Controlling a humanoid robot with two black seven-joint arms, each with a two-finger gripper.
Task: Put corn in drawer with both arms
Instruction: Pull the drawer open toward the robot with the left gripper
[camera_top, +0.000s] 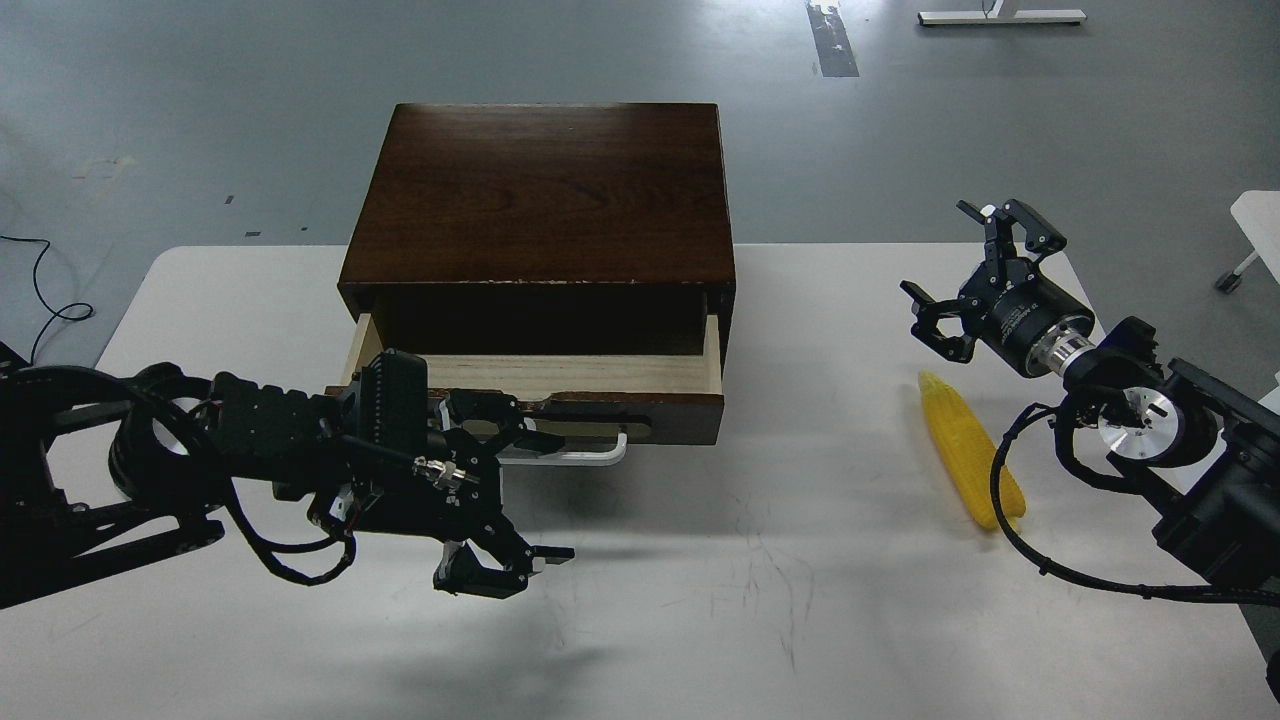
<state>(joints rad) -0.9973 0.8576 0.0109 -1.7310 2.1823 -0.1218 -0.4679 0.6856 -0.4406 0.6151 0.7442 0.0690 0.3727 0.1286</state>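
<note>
Already the drawer (560, 375) stands pulled open, the left gripper (505, 500) spread wide beside its handle. Still unpicked, the corn (968, 460) lies on the table (800, 600) just below the right gripper (975, 275), whose fingers are apart and empty.

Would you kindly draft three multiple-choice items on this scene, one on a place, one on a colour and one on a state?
1. Where does the corn lie?
A. inside the drawer
B. on the white table, right of the drawer
C. on top of the cabinet

2. What colour is the handle of the drawer?
A. white
B. red
C. black

3. In what state is the right gripper?
A. shut on the corn
B. open, holding nothing
C. shut on the handle

Answers:
1 B, the cob rests on the table beside the right arm.
2 A, the bar shows white against the dark front.
3 B, its fingers are spread above the cob, apart from it.
</note>
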